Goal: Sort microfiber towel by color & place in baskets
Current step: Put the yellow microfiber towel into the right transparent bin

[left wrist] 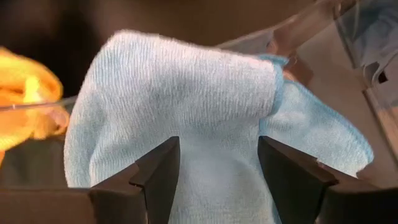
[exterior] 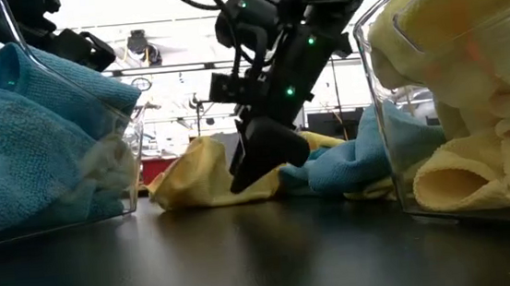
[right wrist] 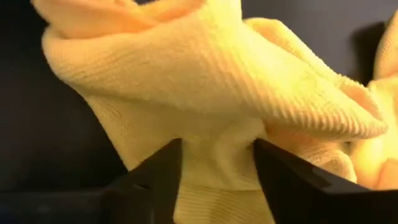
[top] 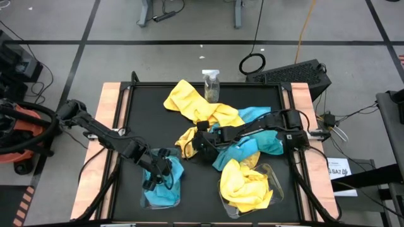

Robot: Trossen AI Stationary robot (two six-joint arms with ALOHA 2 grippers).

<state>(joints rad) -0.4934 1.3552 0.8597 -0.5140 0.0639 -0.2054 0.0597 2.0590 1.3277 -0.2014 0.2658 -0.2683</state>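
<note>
On the black counter (top: 136, 120) the sorting was well under way. The basket of blue cloths (top: 163, 197) sat at about seven o'clock from the counter's centre, and the basket of yellow cloths (top: 268, 189) at about five o'clock. A loose heap of unsorted towels (top: 218, 116), yellow and turquoise mixed, lay across the middle and ran up toward twelve o'clock, where a small spray bottle (top: 211, 84) stood just behind it.

The left end effector (top: 153, 176) was over the blue basket, its fingers spread on either side of a turquoise towel (left wrist: 186, 106) already inside; whether they touched it could not be told. This looked like the drop-off end of a blue placement.

The right end effector (top: 196, 142) was down at the heap's nine o'clock edge, its fingers spread with a fold of yellow towel (right wrist: 211, 81) between them, not yet pinched as far as could be seen.

The next move probably called for the right fingers to close on that yellow fold alone, lift it free of the neighbouring turquoise cloth (exterior: 350, 167), and carry it toward five o'clock. The left arm would need to rise clear of its basket.
</note>
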